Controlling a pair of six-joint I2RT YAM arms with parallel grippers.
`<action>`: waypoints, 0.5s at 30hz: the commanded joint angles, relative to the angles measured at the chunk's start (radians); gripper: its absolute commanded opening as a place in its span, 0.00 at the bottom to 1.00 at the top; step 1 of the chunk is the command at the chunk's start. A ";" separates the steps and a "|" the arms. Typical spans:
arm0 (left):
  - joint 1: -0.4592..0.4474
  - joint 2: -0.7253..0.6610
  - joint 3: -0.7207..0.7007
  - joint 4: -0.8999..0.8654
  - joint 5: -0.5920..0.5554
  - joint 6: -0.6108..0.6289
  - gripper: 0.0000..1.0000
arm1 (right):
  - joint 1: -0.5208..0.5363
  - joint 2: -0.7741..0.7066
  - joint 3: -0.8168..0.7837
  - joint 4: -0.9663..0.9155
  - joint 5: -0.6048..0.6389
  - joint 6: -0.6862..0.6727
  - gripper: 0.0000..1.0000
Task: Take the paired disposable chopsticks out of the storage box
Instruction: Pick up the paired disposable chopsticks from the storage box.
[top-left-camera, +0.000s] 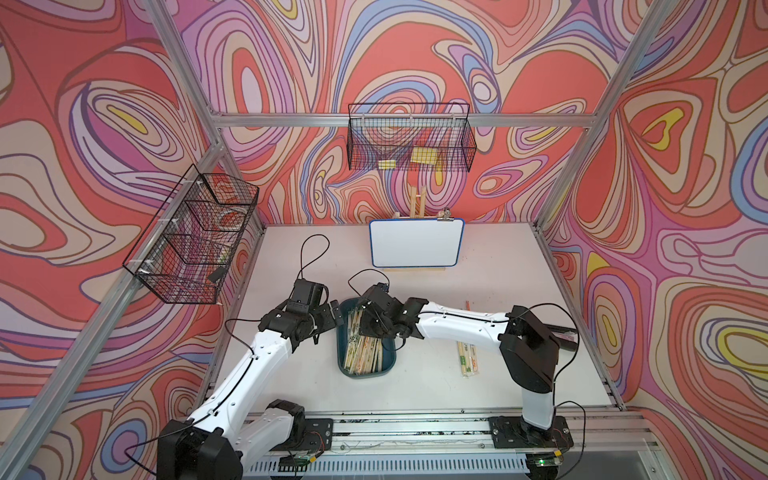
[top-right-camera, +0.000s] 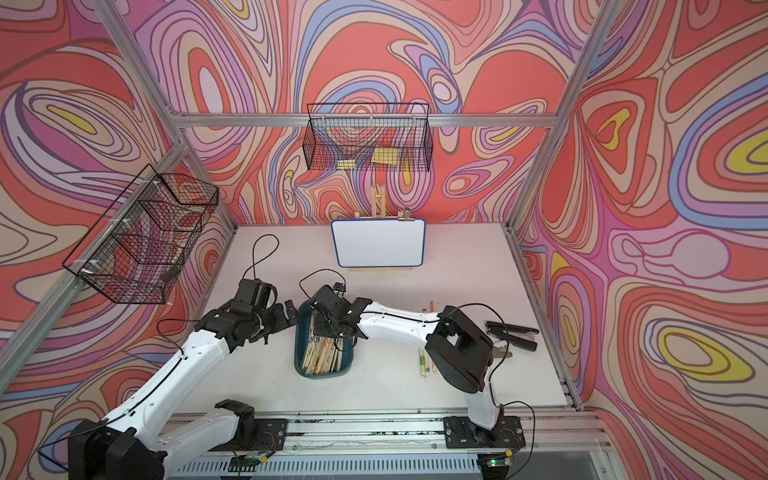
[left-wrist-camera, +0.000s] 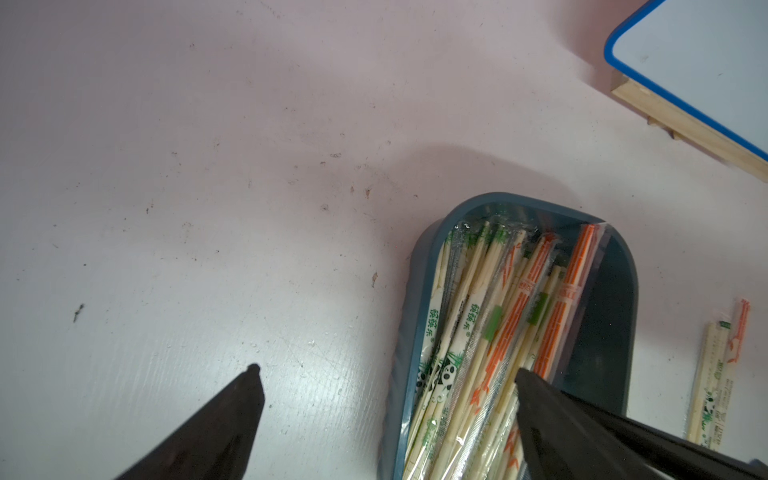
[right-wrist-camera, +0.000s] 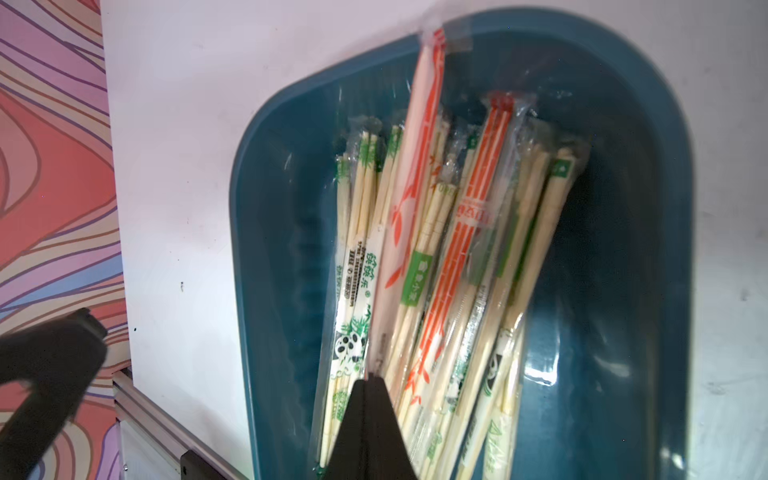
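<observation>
Mid-pick. Right gripper (right-wrist-camera: 370, 380) pinched flat, apparently on the sleeve end of an orange-printed pair (right-wrist-camera: 419, 137). Tilted above the other paired disposable chopsticks (top-left-camera: 365, 349) in the teal storage box (right-wrist-camera: 257, 232), far tip over the rim. Left gripper (left-wrist-camera: 385, 372) spread wide at the box's wall, holding nothing. A few loose pairs (top-left-camera: 468, 357) already out on the table (top-left-camera: 415, 386) (robot's right of the box). Next, probably: lift slowly, wary of slippery film, then carry across to those.

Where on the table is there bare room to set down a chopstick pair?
Bare: between the whiteboard and the storage box; also the front strip before the box. Crowded: right side, with laid-out chopsticks beside the right arm.
</observation>
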 joint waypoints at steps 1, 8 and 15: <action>0.007 0.007 0.002 0.015 0.026 0.004 1.00 | 0.004 -0.028 -0.004 -0.026 0.026 -0.021 0.00; 0.007 0.012 0.015 0.015 0.084 0.006 1.00 | 0.000 -0.063 0.018 -0.068 0.049 -0.051 0.00; -0.002 0.005 0.015 0.022 0.143 -0.005 1.00 | -0.027 -0.128 -0.003 -0.089 0.071 -0.073 0.00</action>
